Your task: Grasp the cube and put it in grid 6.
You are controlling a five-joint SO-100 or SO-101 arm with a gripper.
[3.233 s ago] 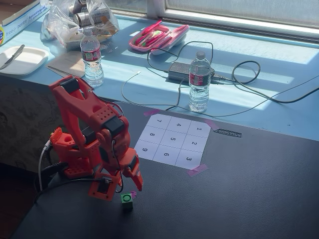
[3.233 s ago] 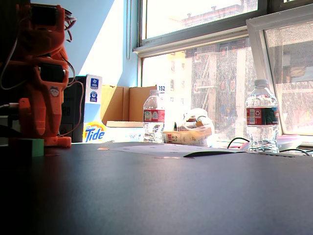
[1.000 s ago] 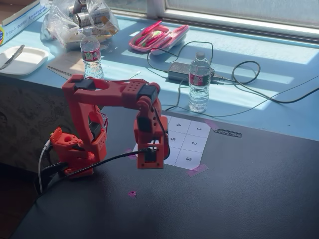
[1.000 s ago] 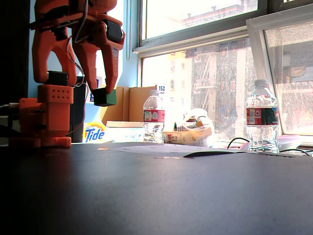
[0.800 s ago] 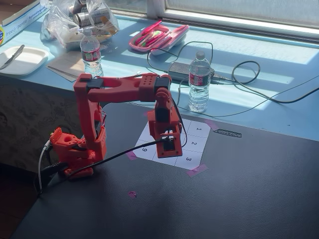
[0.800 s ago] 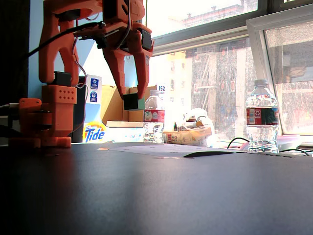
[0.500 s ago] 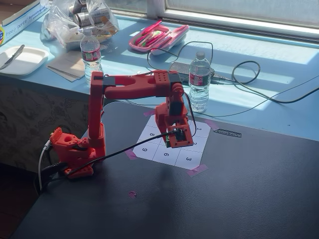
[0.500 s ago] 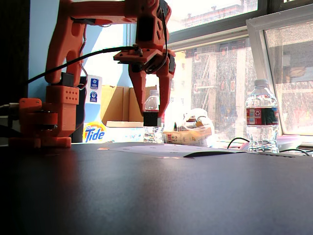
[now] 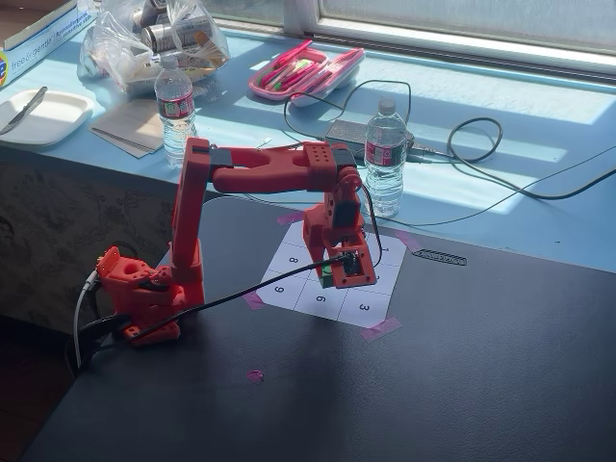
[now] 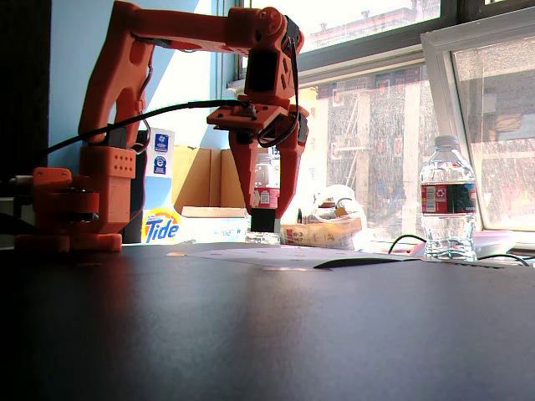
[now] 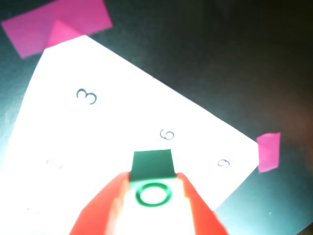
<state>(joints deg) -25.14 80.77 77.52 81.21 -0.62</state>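
Green cube (image 11: 152,163) clamped between red gripper (image 11: 153,172) fingers; jaws narrow, closed on its sides. In wrist view, held just short of the printed 6, over the paper grid sheet (image 11: 122,112). In a fixed view, cube (image 10: 263,220) low at the fingertips; clearly above the sheet, by about a cube's height.

Risks:
- Released here, likely to land on the line between cell 6 and the cell beside it; cause: cube short of the digit.
- Sheet held only by pink tape (image 11: 58,24); dragging the cube could shift or wrinkle it.
- Glare washes out neighbouring digits, so wrong-cell error possible.
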